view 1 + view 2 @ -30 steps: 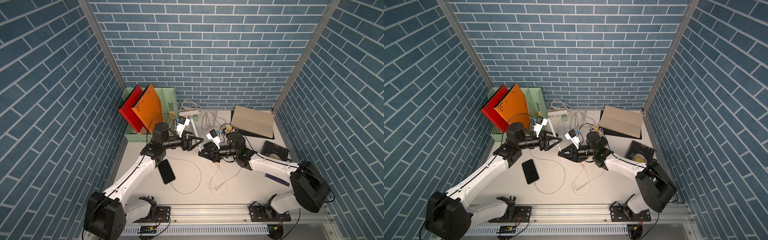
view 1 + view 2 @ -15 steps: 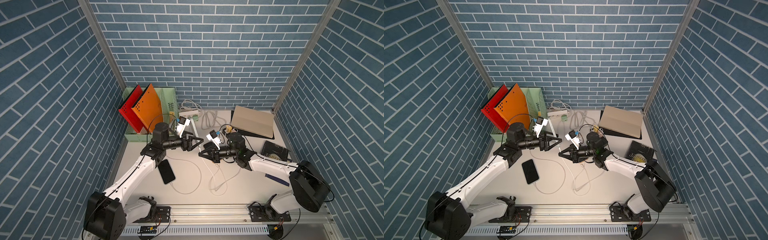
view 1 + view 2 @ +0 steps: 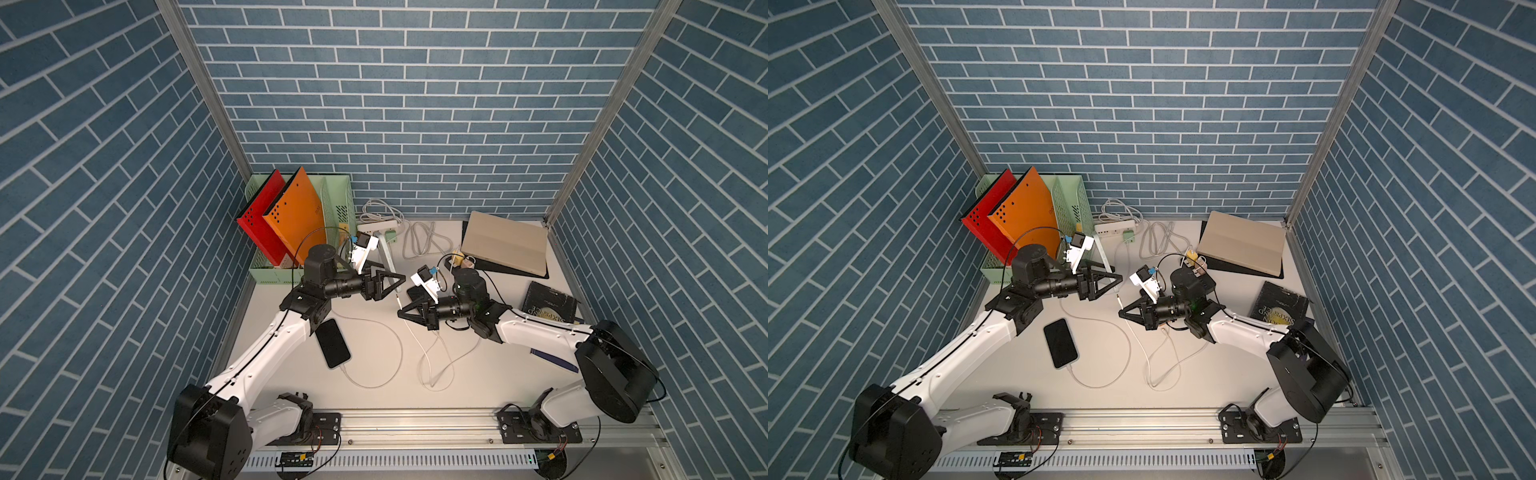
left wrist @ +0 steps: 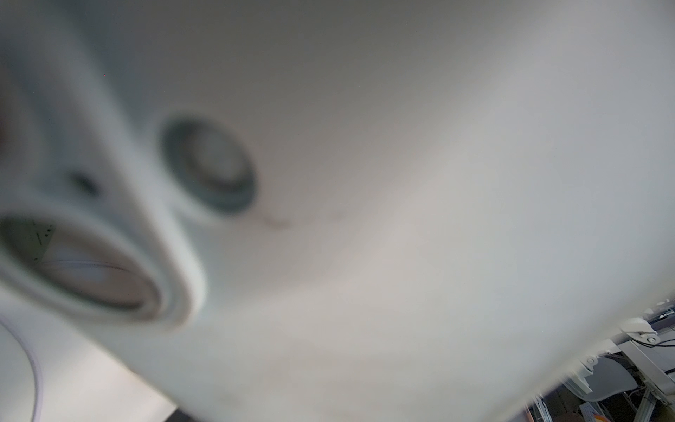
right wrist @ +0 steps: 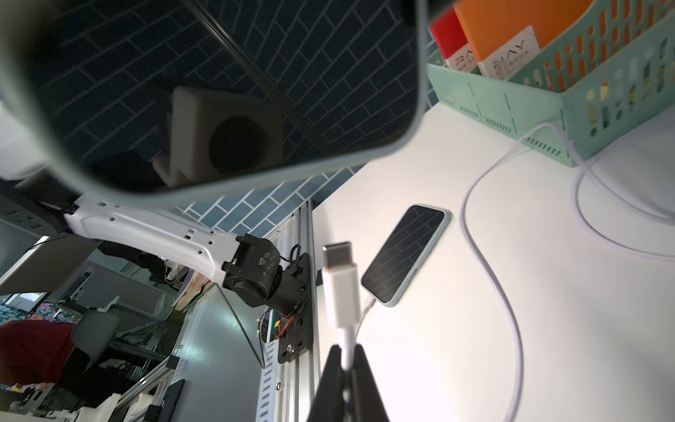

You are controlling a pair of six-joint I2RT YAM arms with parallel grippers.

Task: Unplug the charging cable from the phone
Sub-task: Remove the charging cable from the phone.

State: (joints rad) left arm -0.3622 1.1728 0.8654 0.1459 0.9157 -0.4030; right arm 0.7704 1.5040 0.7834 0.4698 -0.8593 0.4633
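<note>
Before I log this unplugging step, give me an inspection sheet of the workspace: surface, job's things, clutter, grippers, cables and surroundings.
Surface: white tabletop, no spills seen.
Job's things: held phone off the table; cable plug out of it.
Clutter: second phone lying flat, file rack, power strip, black book.
Grippers: left gripper shut on held phone; right gripper shut on charging cable behind the plug.
Cables: second phone's cable plugged in; grey cord coiled at the back.
Surroundings: blue brick walls; front rail.

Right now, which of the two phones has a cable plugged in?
The phone lying on the table: a white cable enters its end. The phone in the left gripper has none; the right gripper holds a plug.
</note>
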